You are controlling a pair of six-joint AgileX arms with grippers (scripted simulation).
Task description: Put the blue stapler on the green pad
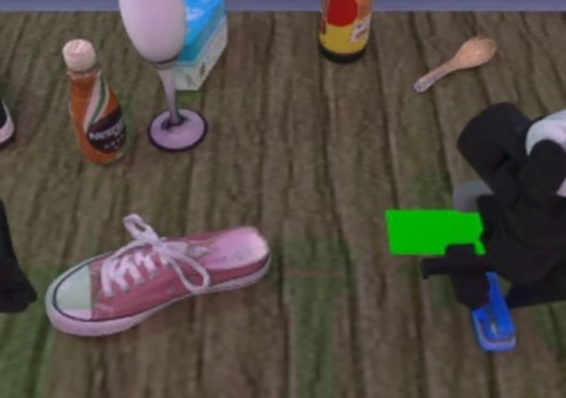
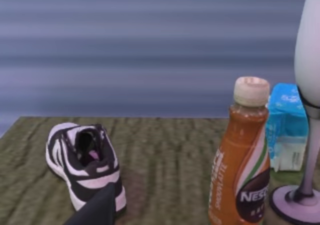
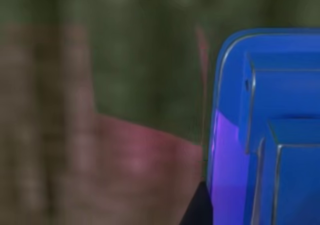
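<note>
The right arm [image 1: 522, 203] reaches down at the table's right side, its gripper [image 1: 478, 287] over the one blue stapler [image 1: 493, 323]; whether its fingers pinch it cannot be told. The stapler lies just below the one green pad [image 1: 433, 232], near the table's right edge. One pink sneaker [image 1: 159, 274] lies well left, open table between. The left gripper [image 1: 11, 274] waits at the left edge.
</note>
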